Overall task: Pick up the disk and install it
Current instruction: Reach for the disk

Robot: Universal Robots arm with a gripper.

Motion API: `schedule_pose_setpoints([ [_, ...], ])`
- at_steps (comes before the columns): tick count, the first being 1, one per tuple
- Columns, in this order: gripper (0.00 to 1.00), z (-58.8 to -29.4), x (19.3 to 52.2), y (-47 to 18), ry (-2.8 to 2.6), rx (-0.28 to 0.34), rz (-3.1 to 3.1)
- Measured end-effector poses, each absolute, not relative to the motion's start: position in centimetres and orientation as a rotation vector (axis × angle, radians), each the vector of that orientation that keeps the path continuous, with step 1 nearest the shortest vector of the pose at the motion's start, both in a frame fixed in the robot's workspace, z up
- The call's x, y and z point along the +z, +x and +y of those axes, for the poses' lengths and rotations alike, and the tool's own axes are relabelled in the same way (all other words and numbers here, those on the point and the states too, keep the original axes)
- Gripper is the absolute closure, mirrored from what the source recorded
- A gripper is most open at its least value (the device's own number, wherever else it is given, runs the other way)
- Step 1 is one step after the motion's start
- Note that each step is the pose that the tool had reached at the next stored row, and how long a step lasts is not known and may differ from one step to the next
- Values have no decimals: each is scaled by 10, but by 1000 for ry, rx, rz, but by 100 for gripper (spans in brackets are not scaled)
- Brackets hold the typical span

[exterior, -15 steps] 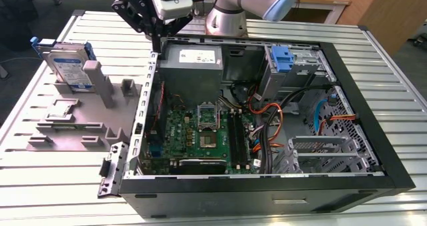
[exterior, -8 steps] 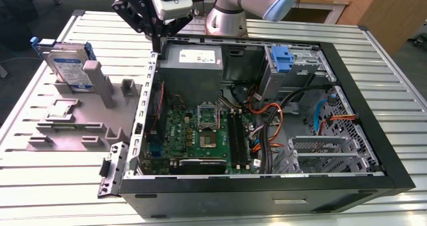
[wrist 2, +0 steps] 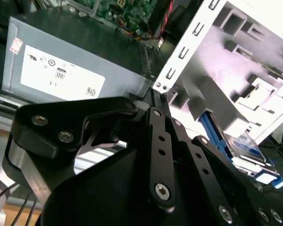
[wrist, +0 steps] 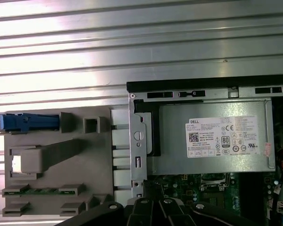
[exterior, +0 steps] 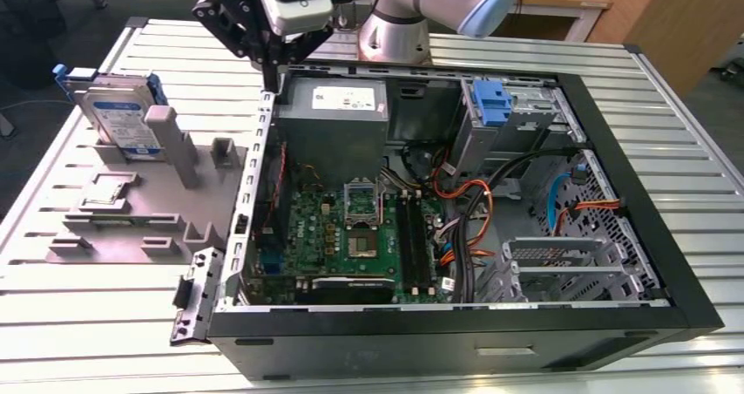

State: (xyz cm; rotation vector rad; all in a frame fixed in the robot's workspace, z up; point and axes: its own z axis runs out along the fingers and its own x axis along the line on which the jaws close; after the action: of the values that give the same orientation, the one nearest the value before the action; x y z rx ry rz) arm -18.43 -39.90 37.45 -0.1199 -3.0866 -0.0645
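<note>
**Empty gripper [exterior: 270,76] over the case corner, disk [exterior: 122,115] in its stand**

The gripper hangs above the open computer case [exterior: 465,346], next to the power supply [exterior: 334,106], with its fingers pressed together on nothing. The disk stands upright in the grey holder [exterior: 128,228] on the exterior view's left, apart from the gripper.

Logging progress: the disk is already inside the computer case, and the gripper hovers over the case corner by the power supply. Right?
No. The exterior view shows the disk standing upright in the grey fixture outside the computer case, on that view's left. The gripper does hover over the case corner by the power supply.
</note>
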Motion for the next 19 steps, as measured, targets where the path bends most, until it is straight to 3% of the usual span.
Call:
schedule_pose_setpoints([
  [19, 90, -398, 372, -210, -120, -64, -3087],
])
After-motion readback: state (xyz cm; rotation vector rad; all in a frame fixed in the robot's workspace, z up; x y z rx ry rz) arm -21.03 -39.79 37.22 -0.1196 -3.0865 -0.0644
